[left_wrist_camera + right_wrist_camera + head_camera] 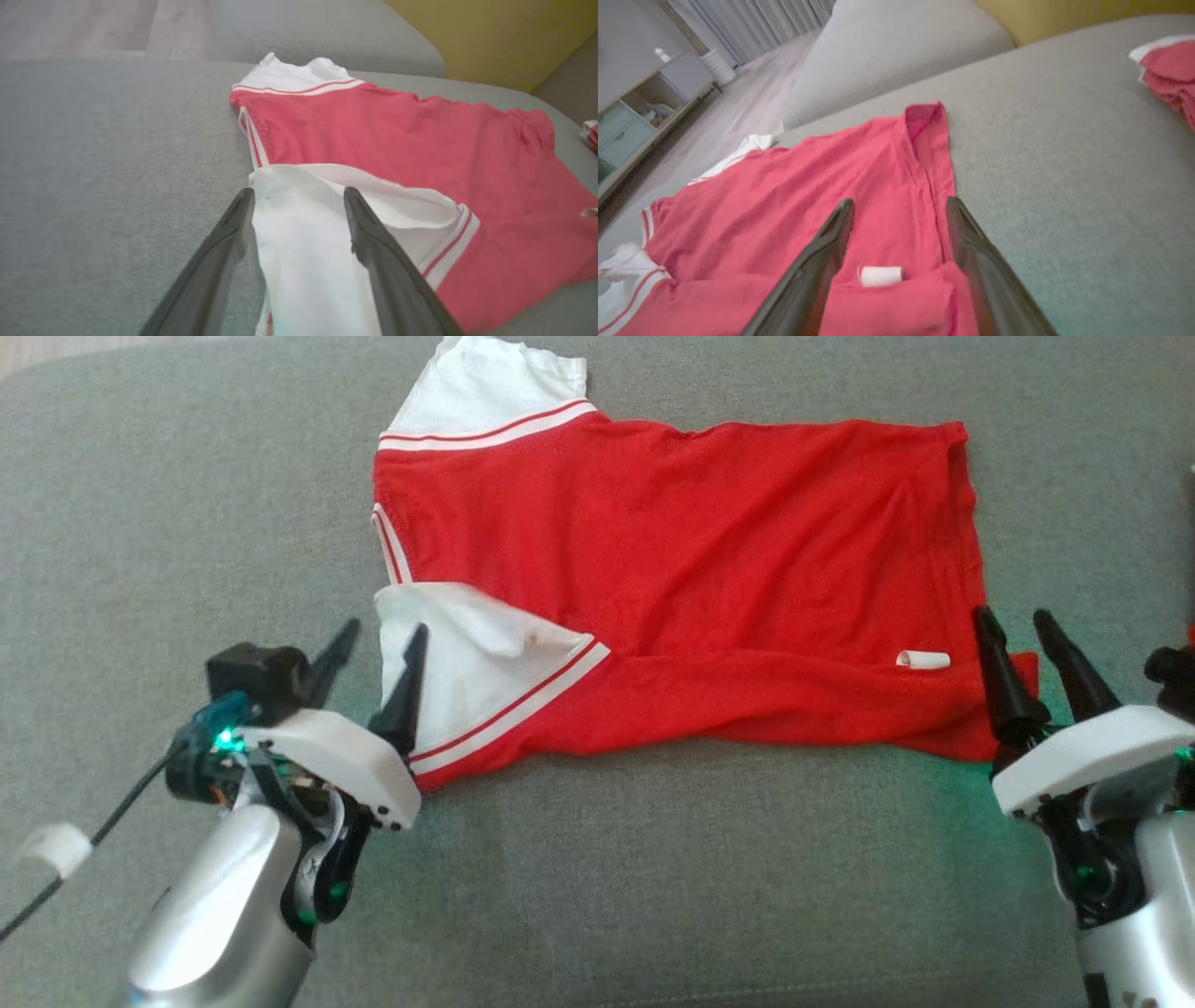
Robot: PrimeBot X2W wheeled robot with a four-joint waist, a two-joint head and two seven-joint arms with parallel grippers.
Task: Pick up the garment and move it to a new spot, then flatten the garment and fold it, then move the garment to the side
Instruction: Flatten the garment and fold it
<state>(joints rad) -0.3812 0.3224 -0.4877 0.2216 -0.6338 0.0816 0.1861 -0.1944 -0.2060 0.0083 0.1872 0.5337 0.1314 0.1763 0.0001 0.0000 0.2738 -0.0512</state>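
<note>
Red shirt lies spread sideways on the grey sofa, neck end to robot's L, hem to R. Far sleeve sticks out flat. Near sleeve is turned in over the body, and the near long edge looks rolled over too, w/ a white label showing. Prob. the first lengthwise fold, so approx mid-task

L gripper: fingers spread, one each side of the near sleeve's outer edge, low over it, pinching nothing. R gripper: fingers also spread, straddling the near hem corner by the label, nothing clamped. One arm at each end of the same edge makes sense: taking both ends together would keep the cloth taut so a fold lands straight

Wrinkles run across the body, so it isn't fully flat. Thin knit will prob. sag & slip if only one end is taken. A 2nd red & white garment sits well apart at far R, likely the "side" pile
</note>
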